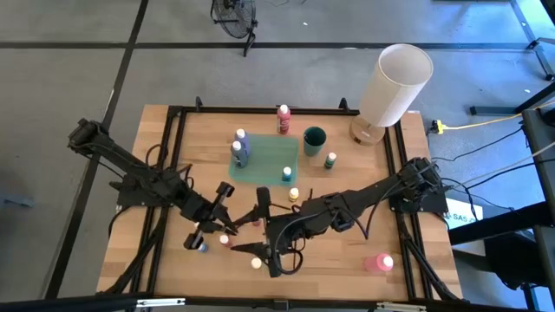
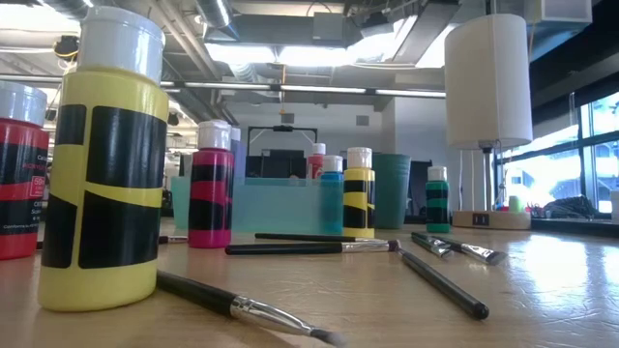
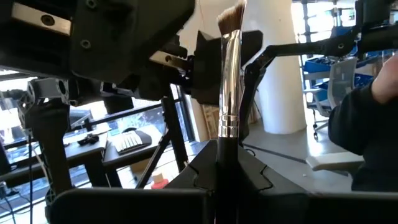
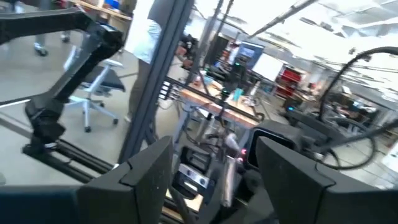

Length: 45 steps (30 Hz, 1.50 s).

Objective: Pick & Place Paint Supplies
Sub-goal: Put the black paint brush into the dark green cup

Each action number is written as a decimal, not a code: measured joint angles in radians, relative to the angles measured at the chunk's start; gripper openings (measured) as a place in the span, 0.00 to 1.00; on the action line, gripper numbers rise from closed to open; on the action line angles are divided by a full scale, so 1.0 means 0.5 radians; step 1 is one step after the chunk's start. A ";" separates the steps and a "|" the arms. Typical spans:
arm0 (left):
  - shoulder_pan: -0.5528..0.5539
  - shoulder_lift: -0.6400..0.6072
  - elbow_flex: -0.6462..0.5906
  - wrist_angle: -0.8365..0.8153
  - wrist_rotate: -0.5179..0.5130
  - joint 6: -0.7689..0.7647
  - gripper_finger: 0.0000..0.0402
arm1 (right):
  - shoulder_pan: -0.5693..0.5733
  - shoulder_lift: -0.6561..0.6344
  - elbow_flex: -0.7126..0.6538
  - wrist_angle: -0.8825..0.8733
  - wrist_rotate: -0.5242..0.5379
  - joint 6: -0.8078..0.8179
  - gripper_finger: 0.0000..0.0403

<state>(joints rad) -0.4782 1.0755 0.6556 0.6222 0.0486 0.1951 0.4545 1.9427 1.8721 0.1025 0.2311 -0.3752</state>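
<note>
My left gripper (image 3: 222, 186) hovers over the table's near middle (image 1: 224, 212), shut on a thin dark-handled brush (image 3: 227, 93). The brush's bristle end (image 3: 231, 15) points at my right gripper (image 1: 263, 212). My right gripper (image 4: 217, 171) faces it, open, fingers apart on either side of the brush tip (image 4: 231, 148); I cannot tell if they touch. Small white-capped bottles stand around: yellow (image 2: 106, 164), red (image 2: 19, 174), pink (image 2: 210, 188), yellow-black (image 2: 359, 198), green (image 2: 438, 198). More brushes (image 2: 309, 247) lie flat on the wood. My left gripper pinches the brush between its two fingers by the dark handle (image 3: 222, 152), just behind the silver ferrule. The ferrule and bristles stick out past the fingertips, free in the air. The rest of the handle is hidden by the gripper.
A green tray (image 1: 264, 165) at the far middle holds blue and purple bottles (image 1: 238, 149). A teal cup (image 1: 314, 139) and the big white cylinder (image 1: 395, 82) stand far right. A pink bottle (image 1: 379, 263) stands near right. Small bottles (image 1: 256, 262) crowd under the grippers.
</note>
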 joint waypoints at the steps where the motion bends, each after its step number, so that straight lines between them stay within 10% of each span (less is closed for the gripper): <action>1: 0.007 0.013 0.000 0.012 0.001 0.000 0.04 | -0.003 0.000 0.000 -0.012 -0.011 0.002 0.58; 19: 0.099 0.075 0.000 0.022 0.030 0.004 0.04 | -0.027 0.000 0.000 -0.115 -0.015 0.056 0.57; 45: 0.102 0.075 0.000 0.006 0.028 0.056 0.04 | -0.124 0.000 0.000 -0.169 -0.172 0.077 0.20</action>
<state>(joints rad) -0.4271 1.1130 0.6556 0.6250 0.0628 0.2234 0.3927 1.9427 1.8721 0.0181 0.1452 -0.3367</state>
